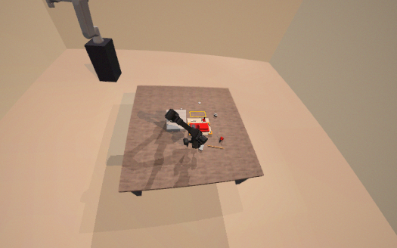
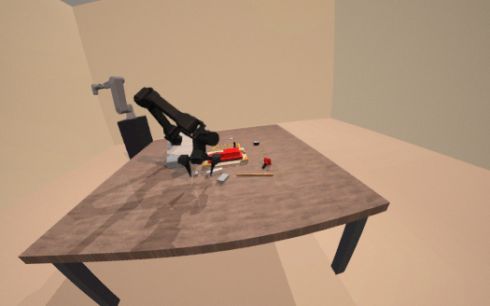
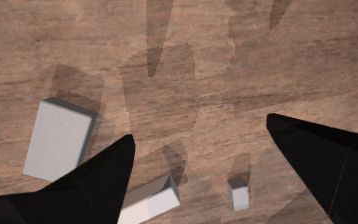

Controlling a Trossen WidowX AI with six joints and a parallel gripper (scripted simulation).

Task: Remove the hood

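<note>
Brown table [image 1: 148,159] [image 2: 272,201] [image 3: 220,30], legible writing none; gripper [image 2: 201,174] [image 3: 198,130], fingers wide apart, empty; red car [image 1: 201,127] [image 2: 227,154], between far and near edges.

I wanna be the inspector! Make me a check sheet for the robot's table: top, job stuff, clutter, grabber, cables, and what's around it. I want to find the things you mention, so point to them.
Surface: brown wood-look table [image 1: 224,166] [image 2: 253,205] [image 3: 30,30], shadows across it.
Job's things: red toy car [image 1: 203,127] [image 2: 230,154] beside a yellow rectangular outline [image 1: 197,111] [image 2: 225,145]; no hood seen inside the outline.
Clutter: grey rectangular block [image 1: 202,147] [image 2: 223,178] [image 3: 60,140], white bar [image 2: 215,172] [image 3: 152,202], thin orange-brown stick [image 1: 215,147] [image 2: 255,174], red-and-black piece [image 1: 221,138] [image 2: 267,161].
Grippers: black two-fingered end effector [image 1: 194,144] [image 2: 201,175] [image 3: 198,130], open, holding nothing.
Cables: nothing seen.
Surroundings: plain walls; grey arm [image 1: 84,19] [image 2: 119,95] on a black pedestal [image 1: 103,64] [image 2: 133,135].
</note>
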